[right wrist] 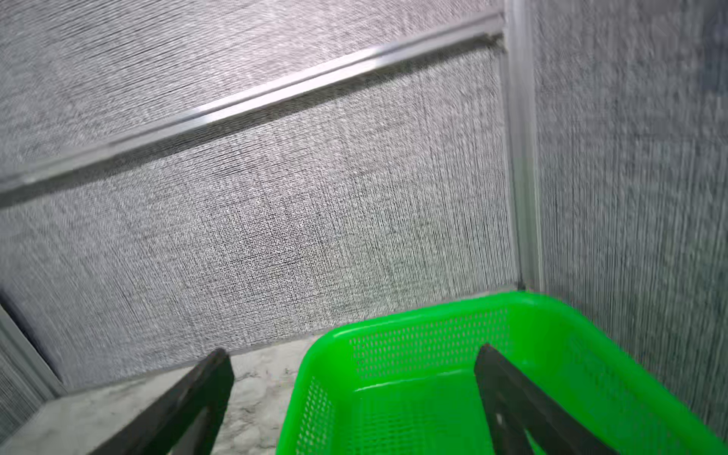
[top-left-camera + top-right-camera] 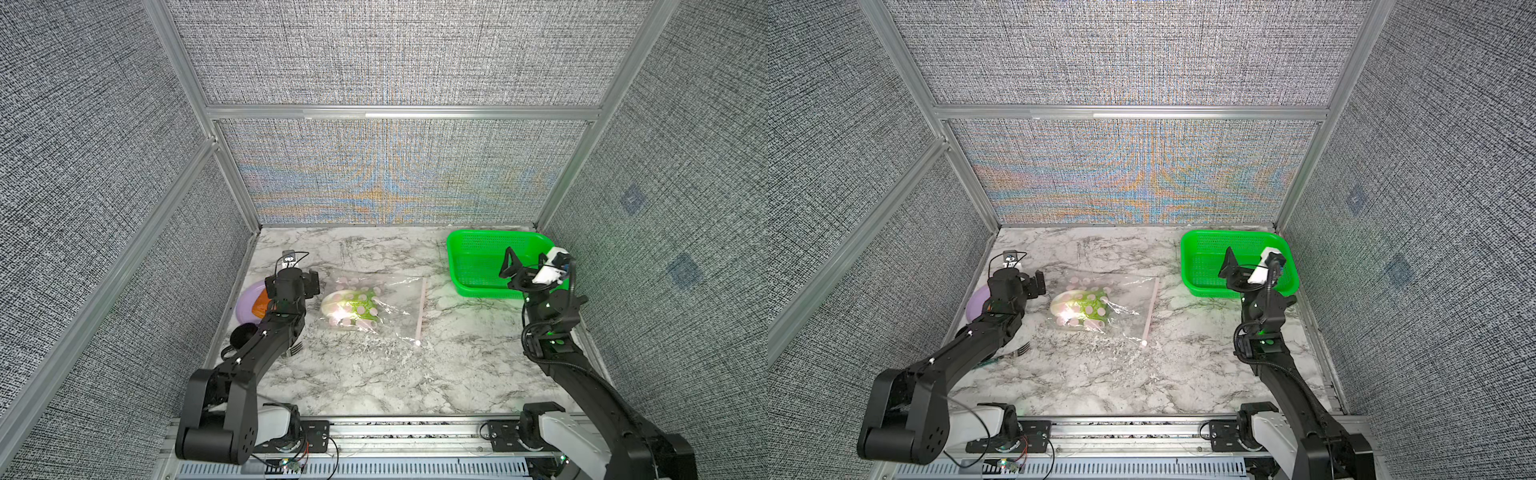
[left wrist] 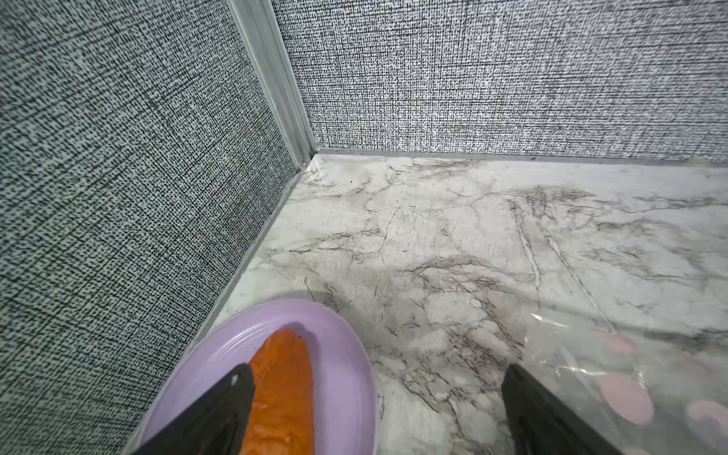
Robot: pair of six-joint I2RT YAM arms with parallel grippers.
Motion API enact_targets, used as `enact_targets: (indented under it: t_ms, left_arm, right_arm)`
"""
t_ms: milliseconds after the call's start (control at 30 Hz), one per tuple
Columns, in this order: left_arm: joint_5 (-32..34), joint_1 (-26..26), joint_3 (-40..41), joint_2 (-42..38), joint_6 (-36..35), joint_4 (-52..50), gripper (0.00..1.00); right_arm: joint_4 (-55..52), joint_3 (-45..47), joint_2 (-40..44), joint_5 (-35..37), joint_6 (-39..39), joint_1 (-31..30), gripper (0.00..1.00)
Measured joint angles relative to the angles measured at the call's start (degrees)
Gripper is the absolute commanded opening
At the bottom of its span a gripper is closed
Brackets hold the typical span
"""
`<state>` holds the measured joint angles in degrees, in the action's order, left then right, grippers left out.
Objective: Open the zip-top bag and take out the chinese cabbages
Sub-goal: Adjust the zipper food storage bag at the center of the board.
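Observation:
The zip-top bag point(image 2: 395, 299) point(image 2: 1125, 297) lies flat mid-table, clear with pink dots, its pink zip strip point(image 2: 421, 307) along the right edge. Inside it, at the left end, lies the chinese cabbage point(image 2: 348, 309) point(image 2: 1077, 309), white base and green leaves. My left gripper point(image 2: 292, 280) point(image 3: 378, 409) hovers open just left of the bag, one finger over a purple plate, the other at the bag's corner point(image 3: 630, 374). My right gripper point(image 2: 524, 270) point(image 2: 1246, 270) point(image 1: 352, 354) is open and empty above the front of a green basket, well right of the bag.
The green basket point(image 2: 454, 257) point(image 1: 394, 319) stands in the back right corner. A purple plate point(image 2: 248, 305) point(image 3: 342, 354) with an orange wedge of food point(image 3: 283, 386) sits against the left wall. A fork point(image 2: 293, 351) and a dark round object point(image 2: 243, 334) lie under the left arm.

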<state>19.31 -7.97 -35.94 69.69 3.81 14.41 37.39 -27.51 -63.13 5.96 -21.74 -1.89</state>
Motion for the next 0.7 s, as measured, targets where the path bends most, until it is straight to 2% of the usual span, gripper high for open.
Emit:
enact_targets:
  t_ms: [33,100,267,467,700]
  left_arm:
    - [-0.04,-0.09,-0.59,-2.38,0.33,-2.29,1.0]
    - [-1.42,-0.07,-2.95,-6.86,1.09,-6.64,0.9]
    - [-8.26,-0.04,-13.66,-12.22,4.57,-24.35,0.81]
    - [-20.5,-1.09,-18.12,-11.37,10.34,-43.76,0.81]
    - [-25.75,-6.71,-19.82,-13.97,15.08,-53.83,0.81]
  right_arm:
    - [-3.48,-0.74,0.35,-0.68,-2.51,0.76,0.97]
    - [-10.54,-3.58,0.7,-2.86,-5.07,0.13,0.93]
    - [-26.36,-12.79,0.44,-5.84,-4.85,-4.55,0.87]
    - [-39.76,-16.96,-0.72,-13.81,-4.17,-11.32,0.79]
    - [-43.71,-11.69,-2.01,-22.51,-11.74,-24.81,0.78]
